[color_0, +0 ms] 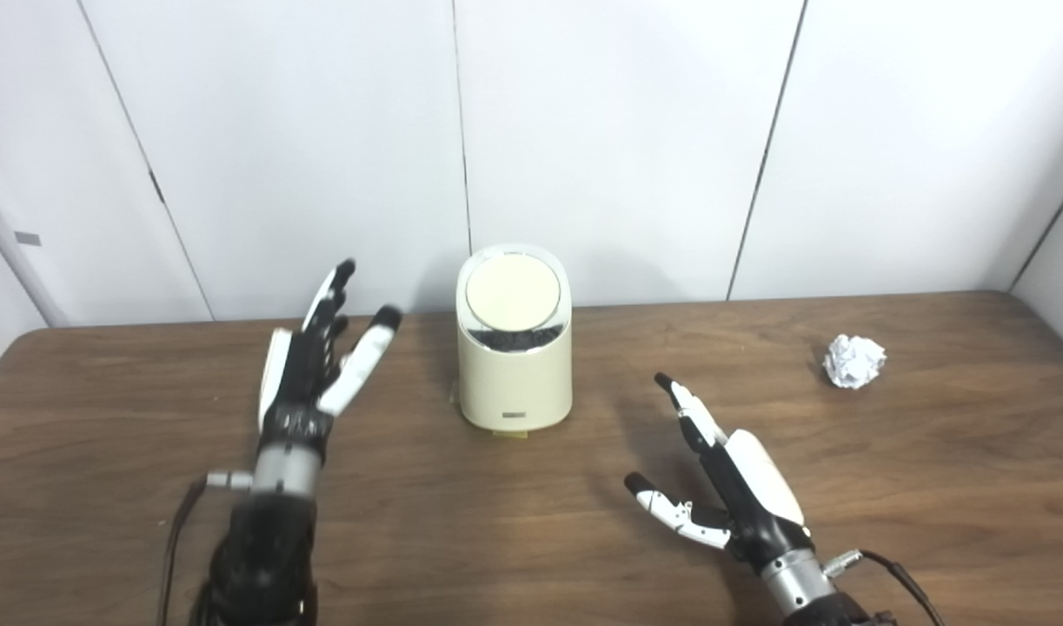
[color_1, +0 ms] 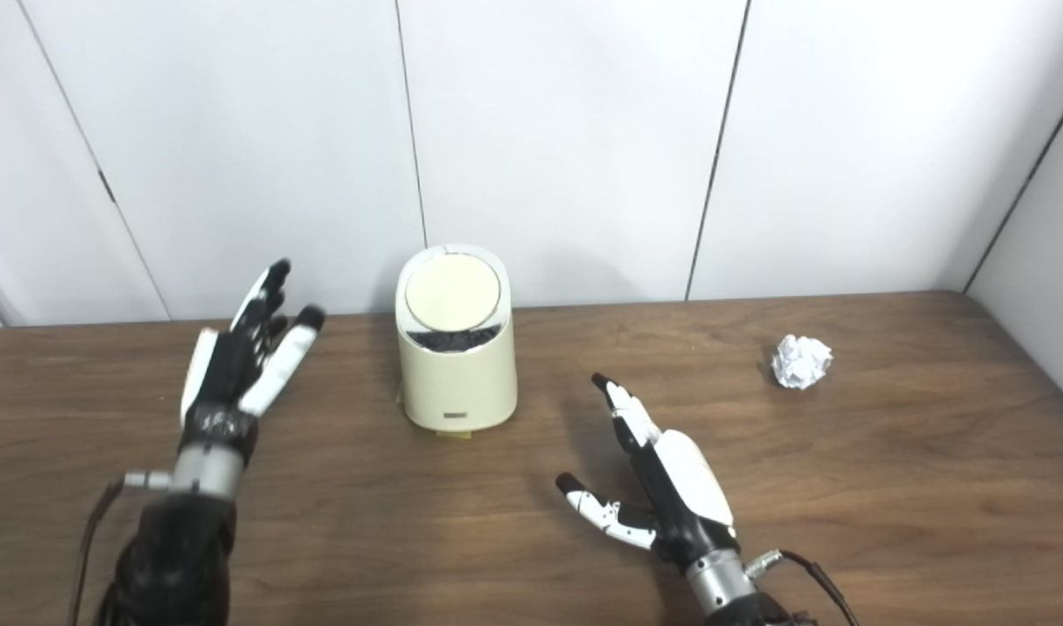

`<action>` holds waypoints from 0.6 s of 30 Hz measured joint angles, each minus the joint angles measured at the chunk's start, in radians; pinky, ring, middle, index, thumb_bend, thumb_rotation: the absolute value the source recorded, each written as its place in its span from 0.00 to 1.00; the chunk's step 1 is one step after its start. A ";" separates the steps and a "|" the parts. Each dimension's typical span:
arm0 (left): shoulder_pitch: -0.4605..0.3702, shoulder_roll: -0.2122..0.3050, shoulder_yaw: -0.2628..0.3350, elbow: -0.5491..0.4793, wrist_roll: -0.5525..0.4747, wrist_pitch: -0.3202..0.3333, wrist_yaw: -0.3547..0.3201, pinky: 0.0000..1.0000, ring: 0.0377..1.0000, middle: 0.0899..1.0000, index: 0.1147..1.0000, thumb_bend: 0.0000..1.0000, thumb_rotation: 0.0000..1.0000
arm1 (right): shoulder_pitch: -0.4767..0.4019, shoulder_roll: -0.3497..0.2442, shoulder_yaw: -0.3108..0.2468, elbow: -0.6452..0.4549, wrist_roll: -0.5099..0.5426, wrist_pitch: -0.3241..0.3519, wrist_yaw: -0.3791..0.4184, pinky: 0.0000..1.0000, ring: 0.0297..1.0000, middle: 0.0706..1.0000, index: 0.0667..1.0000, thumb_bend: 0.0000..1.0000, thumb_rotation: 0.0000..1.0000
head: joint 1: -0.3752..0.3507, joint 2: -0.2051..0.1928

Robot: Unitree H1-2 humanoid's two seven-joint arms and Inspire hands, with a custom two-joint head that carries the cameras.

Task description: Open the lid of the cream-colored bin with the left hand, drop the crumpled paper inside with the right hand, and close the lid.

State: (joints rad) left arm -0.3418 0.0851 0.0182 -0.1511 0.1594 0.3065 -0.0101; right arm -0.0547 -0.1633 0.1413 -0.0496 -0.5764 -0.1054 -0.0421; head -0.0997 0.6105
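Observation:
The cream-colored bin stands upright on the wooden table, near its far edge at the centre. Its round lid tilts toward me, with a dark gap showing under the lid's front edge. A white ball of crumpled paper lies far to the right, untouched. My left hand is raised left of the bin, open, fingers pointing up and apart from the bin. My right hand hovers low over the table in front and right of the bin, open and holding nothing, well short of the paper.
A white panelled wall rises right behind the table's far edge. Cables trail from both wrists near the bottom of the picture. The table's right corner sits beyond the paper.

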 measured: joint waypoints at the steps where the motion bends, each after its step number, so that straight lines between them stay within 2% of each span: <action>1: -0.021 0.000 0.005 -0.002 -0.019 0.050 -0.012 1.00 1.00 1.00 1.00 0.90 0.56 | -0.003 0.001 0.000 0.005 0.000 0.000 -0.003 0.94 1.00 1.00 1.00 0.14 0.48 | 0.005 -0.002; 3: -0.056 -0.001 0.018 -0.002 -0.050 0.127 -0.034 1.00 1.00 1.00 1.00 0.91 0.54 | -0.009 0.001 0.001 0.010 -0.001 0.000 -0.009 0.94 1.00 1.00 1.00 0.15 0.48 | 0.006 -0.003; 5: -0.080 -0.002 0.021 0.001 -0.062 0.159 -0.044 1.00 1.00 1.00 1.00 0.92 0.51 | -0.010 0.001 0.003 0.011 -0.002 0.000 -0.010 0.95 1.00 1.00 1.00 0.15 0.49 | 0.008 -0.003; 9: -0.125 -0.005 0.020 0.016 -0.054 0.159 -0.045 1.00 1.00 1.00 1.00 0.94 0.48 | -0.010 0.000 0.004 0.011 -0.002 0.000 -0.009 0.96 1.00 1.00 1.00 0.16 0.50 | 0.009 -0.005; 12: -0.167 -0.001 0.009 0.048 -0.027 0.159 -0.046 1.00 1.00 1.00 1.00 0.91 0.49 | -0.011 0.001 0.006 0.013 -0.002 0.000 -0.011 0.96 1.00 1.00 1.00 0.16 0.51 | 0.011 -0.008; 15: -0.200 0.002 -0.001 0.074 -0.024 0.159 -0.055 1.00 1.00 1.00 1.00 0.92 0.46 | -0.015 0.002 0.008 0.016 -0.003 0.000 -0.017 0.96 1.00 1.00 1.00 0.16 0.51 | 0.006 -0.008; 18: -0.216 -0.003 -0.006 0.092 -0.017 0.159 -0.063 1.00 1.00 1.00 1.00 0.91 0.40 | -0.018 0.003 0.012 0.018 -0.008 0.000 -0.020 0.95 1.00 1.00 1.00 0.16 0.51 | 0.005 -0.009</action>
State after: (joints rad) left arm -0.5577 0.0818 0.0120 -0.0586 0.1421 0.4657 -0.0731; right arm -0.0728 -0.1602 0.1530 -0.0312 -0.5842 -0.1053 -0.0624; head -0.0951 0.6013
